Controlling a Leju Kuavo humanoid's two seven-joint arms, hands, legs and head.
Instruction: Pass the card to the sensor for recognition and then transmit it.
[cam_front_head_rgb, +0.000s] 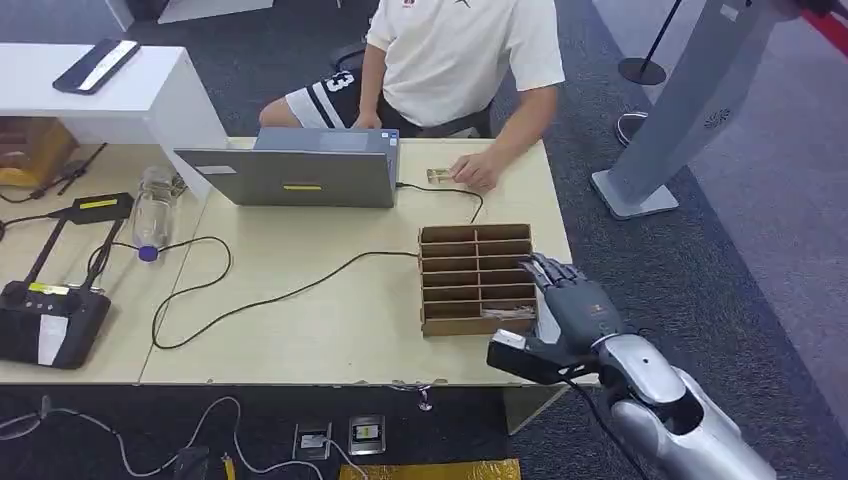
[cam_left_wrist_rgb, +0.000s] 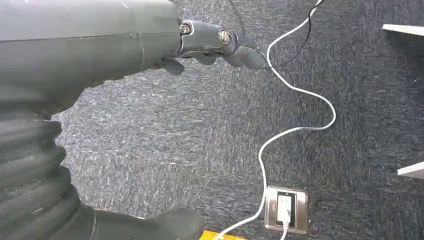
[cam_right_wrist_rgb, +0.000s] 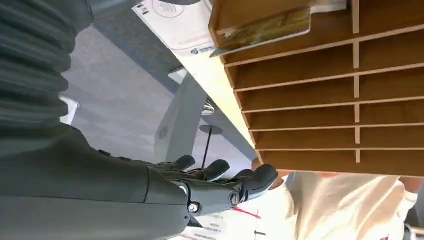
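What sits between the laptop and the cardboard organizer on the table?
Head view: bare tabletop crossed by a black cable running from the laptop toward the person's hand, just behind the cardboard organizer.

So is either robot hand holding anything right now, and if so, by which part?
Nothing is held. The right hand hovers open beside the wooden organizer, its card untouched; the left hand hangs open over the carpet.
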